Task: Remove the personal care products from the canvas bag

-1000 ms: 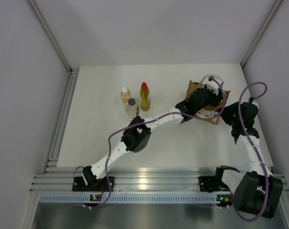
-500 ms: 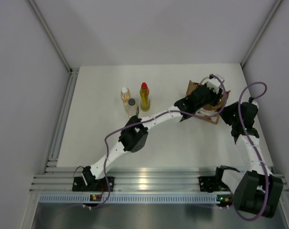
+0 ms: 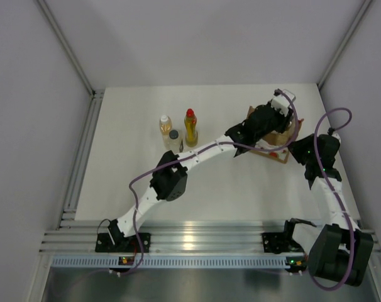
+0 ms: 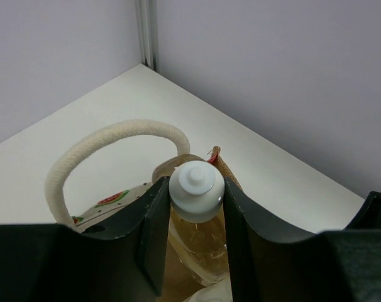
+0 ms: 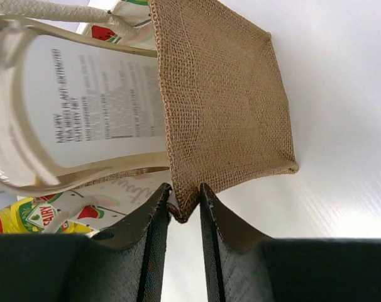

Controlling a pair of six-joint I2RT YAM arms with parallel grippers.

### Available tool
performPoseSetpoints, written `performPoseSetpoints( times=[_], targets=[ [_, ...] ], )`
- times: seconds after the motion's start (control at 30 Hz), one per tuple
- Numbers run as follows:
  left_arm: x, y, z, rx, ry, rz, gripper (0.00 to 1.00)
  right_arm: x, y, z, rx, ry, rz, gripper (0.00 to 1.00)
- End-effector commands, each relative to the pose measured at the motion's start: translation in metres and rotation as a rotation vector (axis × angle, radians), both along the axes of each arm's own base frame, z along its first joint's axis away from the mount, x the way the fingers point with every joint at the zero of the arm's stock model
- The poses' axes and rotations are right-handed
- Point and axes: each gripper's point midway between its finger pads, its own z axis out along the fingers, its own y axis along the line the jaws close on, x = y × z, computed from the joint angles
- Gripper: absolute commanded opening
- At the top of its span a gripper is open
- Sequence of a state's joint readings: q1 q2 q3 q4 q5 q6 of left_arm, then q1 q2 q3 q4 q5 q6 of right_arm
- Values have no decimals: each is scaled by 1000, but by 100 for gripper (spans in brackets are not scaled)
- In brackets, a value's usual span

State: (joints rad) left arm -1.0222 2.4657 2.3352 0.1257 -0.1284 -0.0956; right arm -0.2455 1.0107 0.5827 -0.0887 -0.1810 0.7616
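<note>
The canvas bag [image 5: 222, 94] stands at the far right of the tabletop [image 3: 127, 176], its burlap corner pinched by the right tool [image 5: 184, 192]. The left tool [image 4: 195, 195] is clamped on the last bottle [image 4: 197, 184] (amber, white cap) at the bag's mouth: the lift-out step, I judge. Next comes a straight rise past the handle [image 4: 121, 131] — then a carry to the three bottles [image 3: 173, 141] standing mid-table. White tabletop, plain grey walls [image 3: 197, 38] — a bare enclosure.

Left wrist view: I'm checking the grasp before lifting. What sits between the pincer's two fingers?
A white-capped, amber-filled bottle, clamped near its cap by the left pincer; the left wrist view shows it.
</note>
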Motion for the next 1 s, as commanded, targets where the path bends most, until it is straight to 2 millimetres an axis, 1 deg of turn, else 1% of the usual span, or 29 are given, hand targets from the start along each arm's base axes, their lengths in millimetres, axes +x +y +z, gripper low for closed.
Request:
performPoseSetpoints(
  times=[0.0,0.1,0.17,0.2,0.23,0.33,0.37,0.43,0.47,0.53,0.57,0.6,0.63,0.67,0.7,0.73,0.77,0.8,0.83,0.9,0.93,0.97],
  targets=[
    [-25,45,190,-325,-227,30,0,7,-13,3,-34,-14,-38,23],
    [-21,55,200,-324,-246,60,0,7,-14,2,-36,-8,-45,23],
    [-15,62,203,-323,-246,83,0,8,-15,1,-37,-5,-47,23],
    [-14,68,209,-331,-250,94,0,8,-15,0,-39,-3,-49,23],
    [-8,75,212,-334,-250,114,0,8,-15,-1,-37,0,-50,23],
    [-1,91,226,-360,-248,159,0,8,-17,-3,-40,6,-53,23],
    [4,102,233,-378,-243,187,0,8,-17,-3,-42,5,-52,23],
    [11,114,241,-397,-239,211,0,8,-17,-3,-44,6,-52,23],
    [16,125,248,-413,-235,227,0,8,-17,-3,-45,6,-54,23],
    [21,138,256,-428,-236,250,0,8,-17,-3,-47,4,-53,23],
    [25,149,265,-440,-243,267,0,8,-18,-3,-47,6,-54,23],
    [26,155,269,-439,-242,275,0,8,-17,-3,-48,5,-54,23],
    [32,165,272,-441,-247,296,0,8,-18,-2,-48,4,-54,23],
    [32,176,282,-450,-255,308,0,8,-17,-2,-48,4,-52,23],
    [35,183,283,-448,-254,325,0,9,-18,-2,-50,5,-53,23],
    [41,194,287,-448,-258,345,0,9,-18,-2,-52,5,-55,23],
    [40,205,296,-457,-267,354,0,9,-18,-3,-53,8,-53,23],
    [43,214,299,-453,-268,375,0,9,-18,-3,-54,7,-54,23],
    [49,226,301,-450,-273,401,0,9,-18,-4,-53,11,-54,23],
    [50,249,312,-456,-285,431,0,9,-19,-5,-56,13,-55,23],
    [53,258,313,-450,-283,451,0,10,-20,-6,-55,16,-57,23],
    [56,277,319,-450,-291,478,0,10,-19,-6,-57,20,-54,23]
  ],
)
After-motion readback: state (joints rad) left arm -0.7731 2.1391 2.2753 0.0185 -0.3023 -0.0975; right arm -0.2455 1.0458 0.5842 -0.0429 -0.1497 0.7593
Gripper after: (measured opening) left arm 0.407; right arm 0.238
